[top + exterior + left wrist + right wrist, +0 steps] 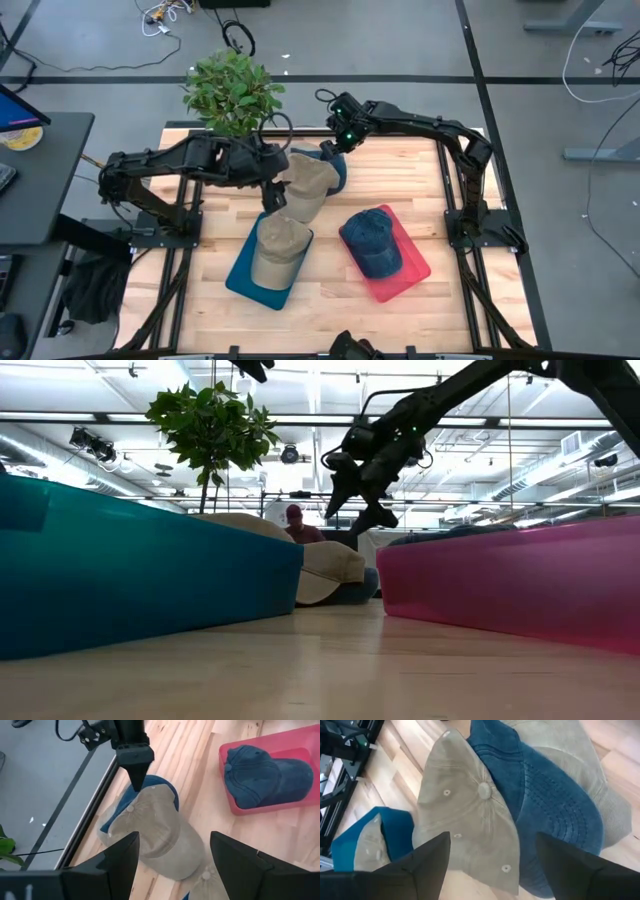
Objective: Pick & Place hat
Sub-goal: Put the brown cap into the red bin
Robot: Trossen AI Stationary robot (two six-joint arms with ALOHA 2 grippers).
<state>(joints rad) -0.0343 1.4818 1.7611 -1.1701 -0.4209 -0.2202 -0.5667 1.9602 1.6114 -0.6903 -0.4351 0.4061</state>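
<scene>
A pile of hats lies at the table's far middle: a tan hat (308,185) (155,830) (465,815) rests on a blue hat (337,168) (545,800), with another tan hat (600,805) under that. My right gripper (330,150) (357,510) (492,840) hangs open above the pile's far side, pointing down. My left gripper (275,200) (175,840) is open above the pile's near left side. A teal tray (240,275) holds a tan hat (278,250). A red tray (415,270) holds a blue hat (375,240).
A potted plant (232,92) stands at the far left corner, close behind my left arm. The two trays take up the table's middle, with bare wood between them and along the near edge. A person (297,525) shows beyond the far edge in the low view.
</scene>
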